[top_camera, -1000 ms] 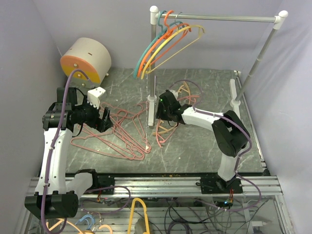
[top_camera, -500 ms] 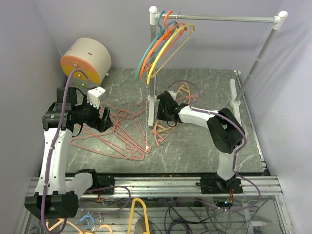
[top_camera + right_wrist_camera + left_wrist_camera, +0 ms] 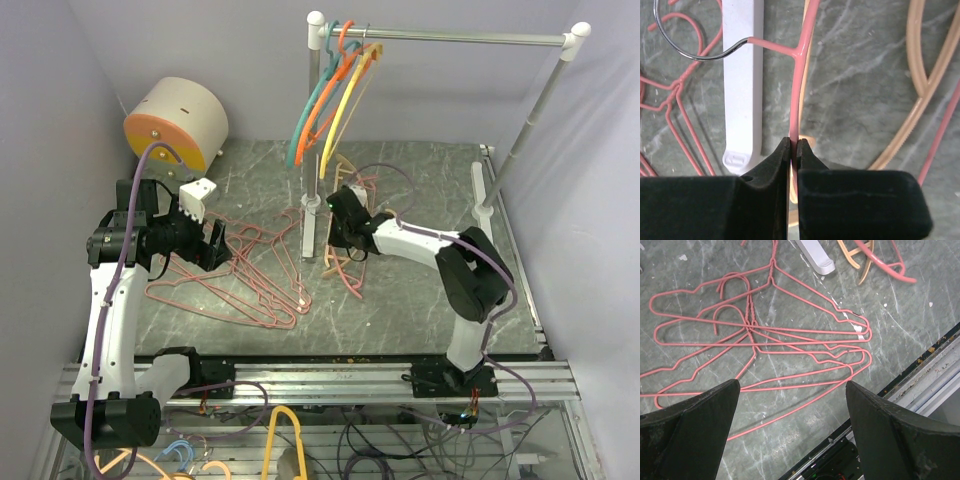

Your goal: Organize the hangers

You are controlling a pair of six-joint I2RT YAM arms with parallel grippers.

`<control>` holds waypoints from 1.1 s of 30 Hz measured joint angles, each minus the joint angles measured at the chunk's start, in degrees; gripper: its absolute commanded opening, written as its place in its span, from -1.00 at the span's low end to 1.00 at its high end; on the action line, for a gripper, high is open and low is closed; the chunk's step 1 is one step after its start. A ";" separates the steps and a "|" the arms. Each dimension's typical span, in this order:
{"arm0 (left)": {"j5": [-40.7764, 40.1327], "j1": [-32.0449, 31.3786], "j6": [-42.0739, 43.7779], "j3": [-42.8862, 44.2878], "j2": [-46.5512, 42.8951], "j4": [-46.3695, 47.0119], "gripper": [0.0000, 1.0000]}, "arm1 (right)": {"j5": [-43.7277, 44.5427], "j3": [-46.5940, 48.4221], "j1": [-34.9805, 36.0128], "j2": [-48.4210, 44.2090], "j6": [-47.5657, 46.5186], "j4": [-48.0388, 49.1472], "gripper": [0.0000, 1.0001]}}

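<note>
I see the grey marbled table (image 3: 420, 310) with the silver rail (image 3: 460, 38) across its far side. Teal, orange and yellow hangers (image 3: 310, 115) are hooked at the rail's left end, and a heap of thin pink wire hangers (image 3: 790, 335) lies flat on the table's left half. My left gripper (image 3: 792, 386) hangs high above that heap, jaws spread wide with nothing between them. My right gripper (image 3: 794, 145), beside the rail's white foot (image 3: 742, 75), is pinched tight on the thin bar of a pink hanger (image 3: 797, 90) with a metal hook, and a peach hanger (image 3: 921, 65) lies beneath it.
</note>
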 measured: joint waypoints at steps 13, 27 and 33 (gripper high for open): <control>0.04 0.00 0.04 0.00 -1.51 0.00 0.98 | 4.70 -9.62 -0.07 -19.69 0.11 -6.62 -1.00; 0.39 0.02 0.07 0.00 -3.21 -0.02 0.99 | -17.68 -29.73 -26.77 -56.76 -2.32 -0.48 -1.00; 0.42 0.02 0.04 0.00 -4.15 0.00 0.98 | -37.88 -30.56 -36.13 -57.79 -1.20 8.11 -1.00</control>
